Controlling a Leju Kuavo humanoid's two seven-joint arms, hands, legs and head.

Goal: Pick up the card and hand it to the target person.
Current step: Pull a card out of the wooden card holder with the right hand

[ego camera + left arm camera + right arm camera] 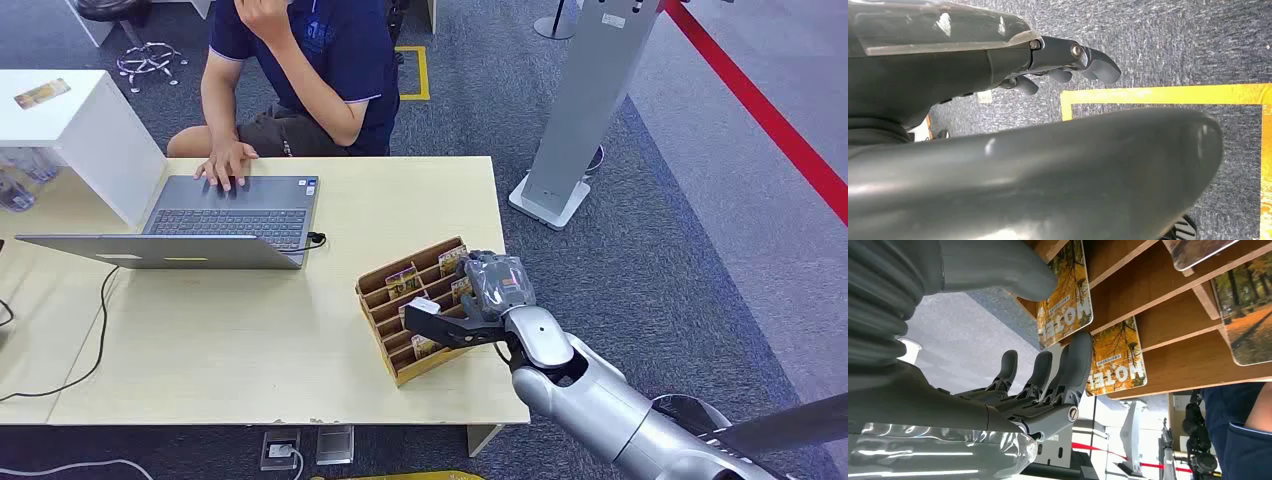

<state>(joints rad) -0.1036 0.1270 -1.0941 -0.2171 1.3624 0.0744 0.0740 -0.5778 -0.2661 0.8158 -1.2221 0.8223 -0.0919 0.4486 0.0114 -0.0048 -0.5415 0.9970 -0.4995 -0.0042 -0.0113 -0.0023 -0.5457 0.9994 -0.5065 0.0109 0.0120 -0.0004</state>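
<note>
A wooden card rack stands at the table's right front, with several HOTEL cards in its slots. My right hand is over the rack, its thumb stretched wide from the fingers. In the right wrist view one autumn-print card lies between the thumb and the fingertips, still in its slot, with a second card just past the fingers. My left hand hangs over the carpet, fingers loosely bent and holding nothing. A person in a dark blue shirt sits across the table.
An open laptop sits at the table's left, the person's hand on its keyboard, and a black cable trails off it. A white box stands far left. A grey stand is on the carpet to the right.
</note>
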